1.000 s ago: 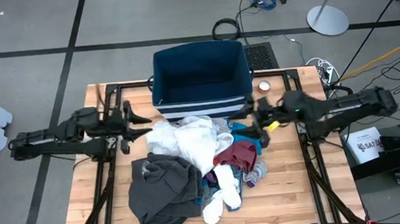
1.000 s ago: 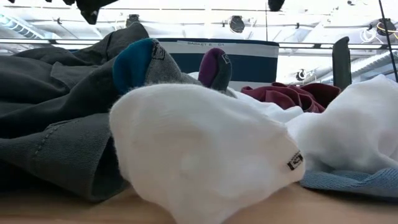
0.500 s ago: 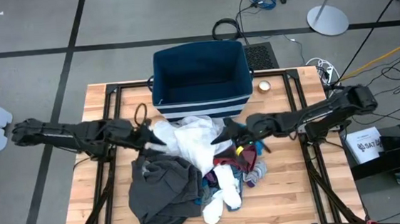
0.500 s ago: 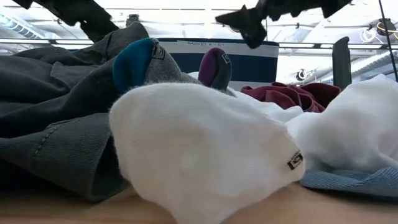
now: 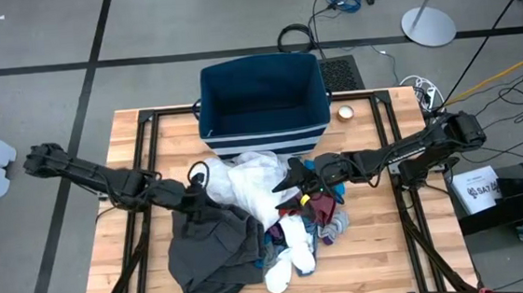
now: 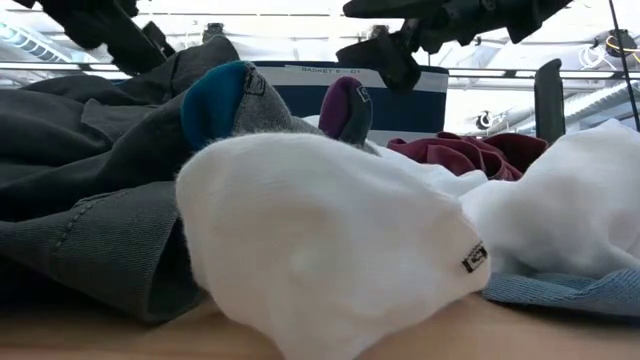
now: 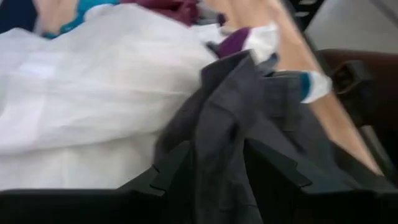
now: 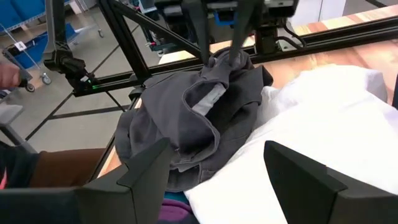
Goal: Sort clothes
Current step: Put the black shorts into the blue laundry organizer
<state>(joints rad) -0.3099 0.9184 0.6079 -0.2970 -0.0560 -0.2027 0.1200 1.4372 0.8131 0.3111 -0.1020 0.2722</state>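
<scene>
I've brought my left gripper (image 5: 193, 195) down from beside the bin onto the dark grey garment (image 5: 212, 249); its fingers straddle a raised fold of it, not yet closed on the cloth. My right gripper (image 5: 294, 183), jaws spread and empty, has swung in over the white garment (image 5: 251, 187). The pile lies before the navy bin (image 5: 260, 100), nothing sorted yet.

My wooden worktop (image 5: 112, 271) carries a navy bin (image 5: 260, 104) at its far edge, a heap of clothes (image 5: 249, 224) at centre touching the bin's striped front, and a small round object (image 5: 345, 114) just beside the bin.
</scene>
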